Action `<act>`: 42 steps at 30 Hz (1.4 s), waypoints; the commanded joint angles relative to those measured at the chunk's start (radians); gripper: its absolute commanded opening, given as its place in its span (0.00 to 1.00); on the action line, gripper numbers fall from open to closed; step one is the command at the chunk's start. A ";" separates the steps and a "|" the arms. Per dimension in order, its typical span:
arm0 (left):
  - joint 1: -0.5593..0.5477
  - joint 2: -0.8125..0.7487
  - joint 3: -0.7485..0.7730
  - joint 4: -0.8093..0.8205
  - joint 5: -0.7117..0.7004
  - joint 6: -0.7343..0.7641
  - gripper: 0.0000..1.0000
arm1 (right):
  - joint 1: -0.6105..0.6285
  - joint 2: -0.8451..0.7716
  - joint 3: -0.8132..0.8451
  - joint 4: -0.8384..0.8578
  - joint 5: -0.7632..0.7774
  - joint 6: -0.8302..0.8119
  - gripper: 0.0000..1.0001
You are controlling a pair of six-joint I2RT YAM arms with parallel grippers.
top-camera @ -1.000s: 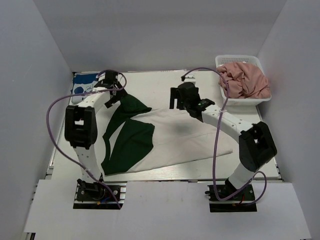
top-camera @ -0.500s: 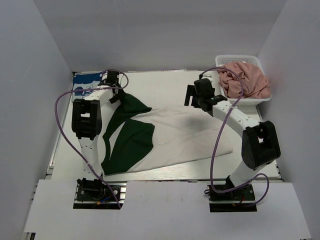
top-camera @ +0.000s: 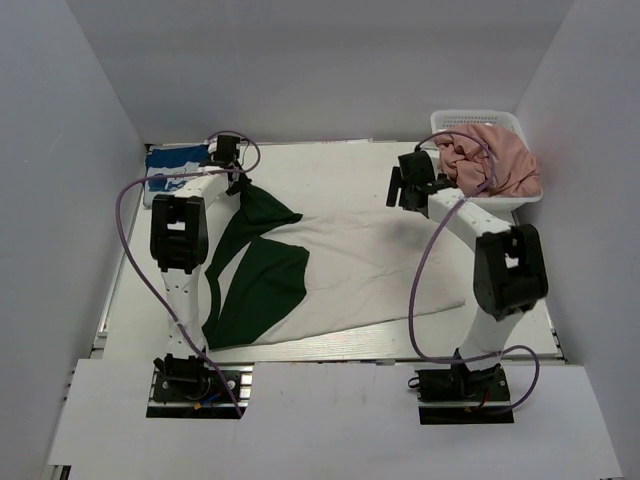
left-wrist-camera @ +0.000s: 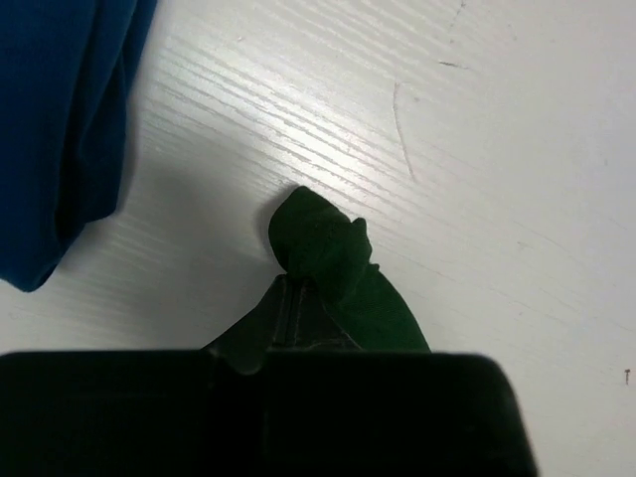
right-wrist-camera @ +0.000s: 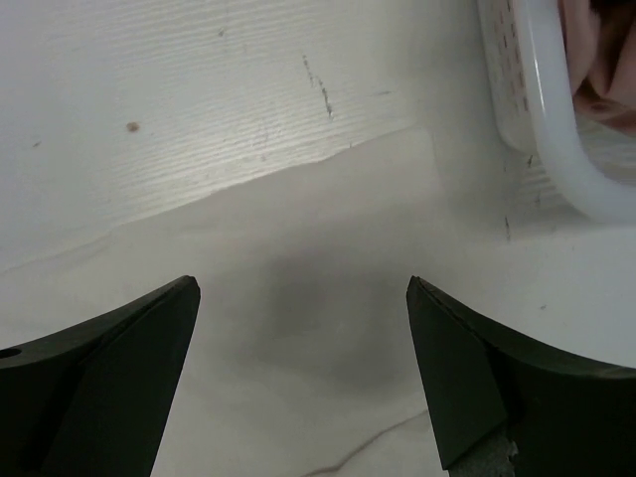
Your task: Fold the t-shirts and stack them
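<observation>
A white t-shirt with dark green sleeves lies spread across the table. My left gripper is at the shirt's far left corner, shut on the tip of a green sleeve, which bunches out past the closed jaws of the left gripper. My right gripper hovers open over the shirt's far right corner. In the right wrist view the right gripper has only white cloth below its spread fingers. A blue t-shirt lies folded at the far left. A dusty pink t-shirt fills the basket.
The white mesh basket stands at the far right, close beside my right gripper. White walls enclose the table on three sides. Purple cables loop over both arms.
My left gripper has shut on the green sleeve tip. My right arm has swung toward the far right, ending near the basket, still open.
</observation>
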 commanded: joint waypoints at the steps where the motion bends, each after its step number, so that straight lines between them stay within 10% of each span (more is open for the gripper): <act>1: 0.006 -0.046 0.046 -0.025 -0.017 0.026 0.00 | -0.021 0.123 0.136 -0.036 0.086 -0.020 0.90; 17: -0.005 -0.299 -0.080 -0.185 0.152 0.047 0.00 | -0.059 0.569 0.679 -0.381 0.277 0.204 0.90; 33: -0.014 -0.517 -0.378 -0.227 0.242 -0.068 0.00 | -0.059 0.623 0.603 -0.355 0.243 0.218 0.79; 38: -0.014 -0.586 -0.411 -0.284 0.218 -0.115 0.00 | -0.055 0.599 0.560 -0.377 0.232 0.244 0.50; 42: -0.014 -0.655 -0.441 -0.295 0.204 -0.152 0.00 | -0.055 0.514 0.442 -0.355 0.238 0.264 0.49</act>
